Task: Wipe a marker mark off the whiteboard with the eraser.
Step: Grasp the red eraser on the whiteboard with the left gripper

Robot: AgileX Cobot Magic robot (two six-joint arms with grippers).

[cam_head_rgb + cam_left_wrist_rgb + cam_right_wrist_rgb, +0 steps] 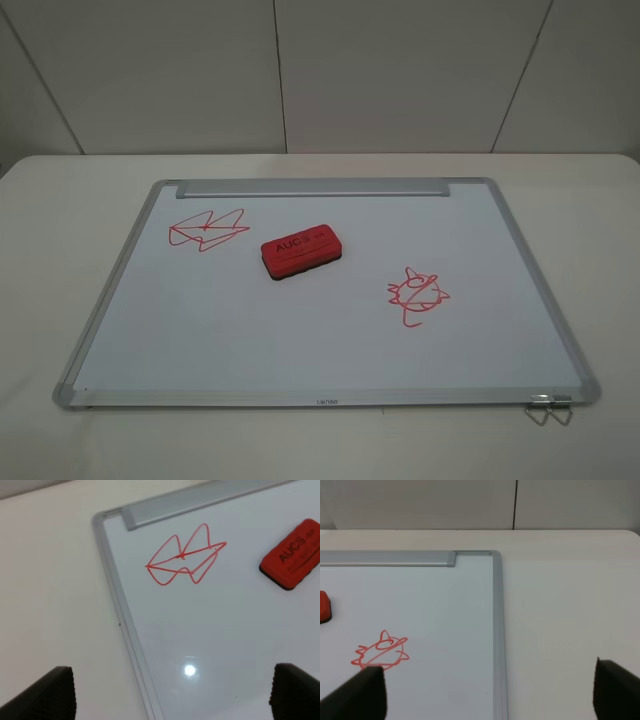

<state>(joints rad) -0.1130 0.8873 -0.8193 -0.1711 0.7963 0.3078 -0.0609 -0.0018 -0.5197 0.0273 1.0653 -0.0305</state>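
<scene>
The whiteboard [250,330] lies flat on the table, its grey tray strip [312,187] along the far edge. The zigzag red marker mark [207,229] sits near the far left corner, also in the left wrist view [185,555]. The red eraser [300,250] rests on the board just right of the mark, lettering up. My left gripper [172,695] hovers open over the board's left edge, short of the mark. Over the board's right edge my right gripper [487,692] is open and holds nothing. Neither arm shows in the exterior view.
A round bug-like red scribble [417,294] with a tail is drawn on the right half of the board [382,652]. Metal hanger clips [548,406] stick out at the near right corner. White table [600,200] surrounds the board; a panelled wall stands behind.
</scene>
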